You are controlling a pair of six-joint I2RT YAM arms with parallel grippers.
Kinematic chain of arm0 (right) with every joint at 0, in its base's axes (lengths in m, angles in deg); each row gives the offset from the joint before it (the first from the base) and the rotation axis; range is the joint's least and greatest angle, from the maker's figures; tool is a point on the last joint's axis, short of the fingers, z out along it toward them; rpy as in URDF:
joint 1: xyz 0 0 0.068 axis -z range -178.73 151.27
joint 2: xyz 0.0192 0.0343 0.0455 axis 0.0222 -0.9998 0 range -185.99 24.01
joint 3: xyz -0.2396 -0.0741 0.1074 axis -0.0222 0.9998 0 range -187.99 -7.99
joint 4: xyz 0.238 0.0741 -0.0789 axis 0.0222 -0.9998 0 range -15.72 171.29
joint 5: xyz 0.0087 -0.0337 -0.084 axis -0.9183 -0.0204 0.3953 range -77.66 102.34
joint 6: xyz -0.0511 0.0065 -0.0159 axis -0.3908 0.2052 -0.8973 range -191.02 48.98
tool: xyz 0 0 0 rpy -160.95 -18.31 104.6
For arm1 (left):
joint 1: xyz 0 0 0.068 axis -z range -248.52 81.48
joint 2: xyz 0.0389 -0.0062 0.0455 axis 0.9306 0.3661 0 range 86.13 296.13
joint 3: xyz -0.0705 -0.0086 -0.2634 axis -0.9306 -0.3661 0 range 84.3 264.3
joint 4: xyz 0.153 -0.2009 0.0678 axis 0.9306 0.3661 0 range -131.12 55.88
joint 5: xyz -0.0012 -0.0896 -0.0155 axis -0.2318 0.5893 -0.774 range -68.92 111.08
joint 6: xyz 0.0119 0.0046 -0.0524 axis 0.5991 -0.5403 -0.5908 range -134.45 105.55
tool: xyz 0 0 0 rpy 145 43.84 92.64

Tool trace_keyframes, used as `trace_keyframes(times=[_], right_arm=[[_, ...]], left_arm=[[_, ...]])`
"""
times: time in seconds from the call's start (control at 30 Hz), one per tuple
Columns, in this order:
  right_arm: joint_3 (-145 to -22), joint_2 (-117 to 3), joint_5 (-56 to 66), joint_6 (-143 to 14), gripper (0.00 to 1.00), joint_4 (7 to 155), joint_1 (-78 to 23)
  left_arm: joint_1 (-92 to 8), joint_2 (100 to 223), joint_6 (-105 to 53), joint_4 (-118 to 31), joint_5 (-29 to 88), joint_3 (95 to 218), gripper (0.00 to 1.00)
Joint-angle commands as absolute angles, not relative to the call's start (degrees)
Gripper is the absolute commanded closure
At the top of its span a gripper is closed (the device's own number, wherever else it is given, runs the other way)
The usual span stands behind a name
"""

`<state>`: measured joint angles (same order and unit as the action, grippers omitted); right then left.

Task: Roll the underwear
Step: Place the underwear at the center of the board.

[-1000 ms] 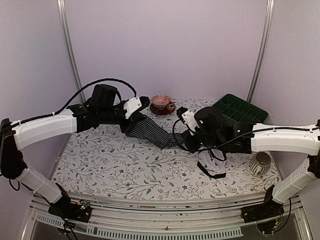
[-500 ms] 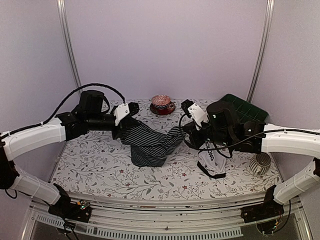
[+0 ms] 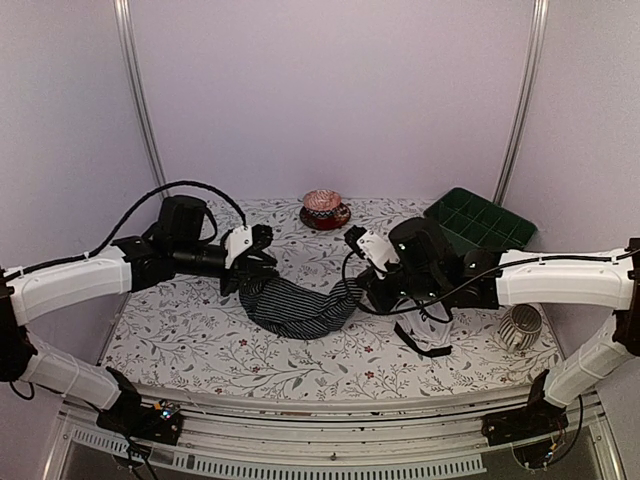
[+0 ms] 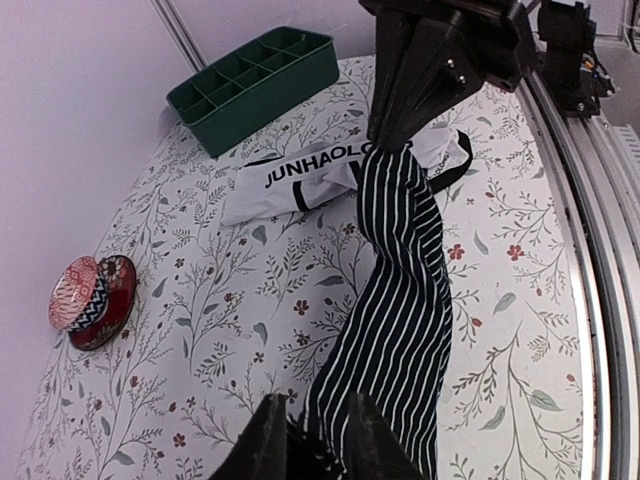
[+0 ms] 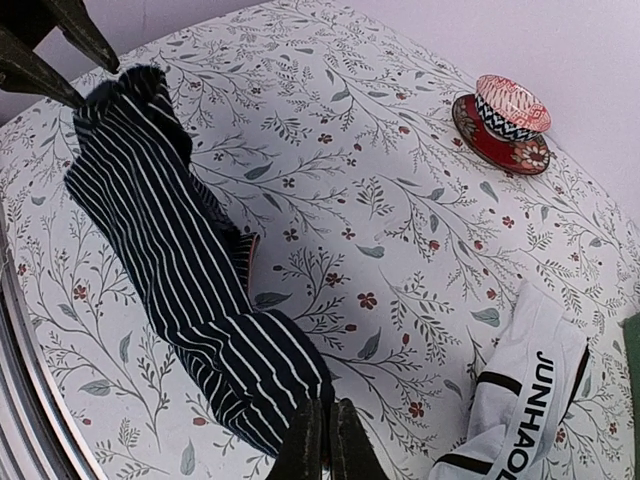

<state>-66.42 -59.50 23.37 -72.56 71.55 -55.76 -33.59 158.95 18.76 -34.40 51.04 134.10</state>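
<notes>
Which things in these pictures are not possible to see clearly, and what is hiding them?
- White briefs: top view, the right arm covers most of them; in the right wrist view the bottom edge cuts their lettering.
- Ribbed silver object: top view, too small to identify.
- Left gripper: left wrist view, the striped briefs bunched between its fingers hide whether it grips.

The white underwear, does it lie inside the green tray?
No, the white underwear lies on the flowered table, outside the green tray.
</notes>
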Motion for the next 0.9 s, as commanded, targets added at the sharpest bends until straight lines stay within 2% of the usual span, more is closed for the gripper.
trace_keyframes(times=[0.0, 0.03, 0.13, 0.2, 0.37, 0.47, 0.63, 0.87], right_arm=[[-65.6, -61.5, 21.6, -72.5, 0.98, 70.6, -55.4], [-65.4, -61.7, 21.6, -72.4, 0.98, 70.5, -55.4], [-64.8, -62.8, 21.4, -71.8, 0.98, 70.0, -55.4], [-64.0, -63.3, 20.2, -71.6, 0.98, 69.7, -55.4], [-59.4, -63.4, 16.6, -72.8, 0.98, 70.6, -55.3], [-57.2, -63.6, 15.8, -73.2, 0.98, 71.4, -55.4], [-55.1, -64.5, 13.9, -73.6, 0.98, 72.7, -55.4], [-54.9, -67.7, 13.7, -73.7, 0.98, 73.1, -55.5]], left_arm=[[-34.8, 160.5, 19.6, -35.1, 55.0, 131.8, 0.73], [-35.0, 160.8, 19.6, -35.3, 55.8, 131.2, 0.73], [-35.0, 162.4, 20.3, -35.2, 57.7, 129.9, 0.82], [-35.0, 163.6, 20.6, -34.8, 58.4, 129.4, 0.8], [-34.3, 167.6, 21.5, -35.5, 56.8, 128.0, 0.47], [-34.0, 170.2, 20.4, -37.2, 53.4, 128.7, 0.39], [-34.5, 175.9, 18.3, -35.5, 52.2, 134.3, 0.38], [-34.4, 185.8, 21.3, -22.0, 56.5, 146.1, 0.4]])
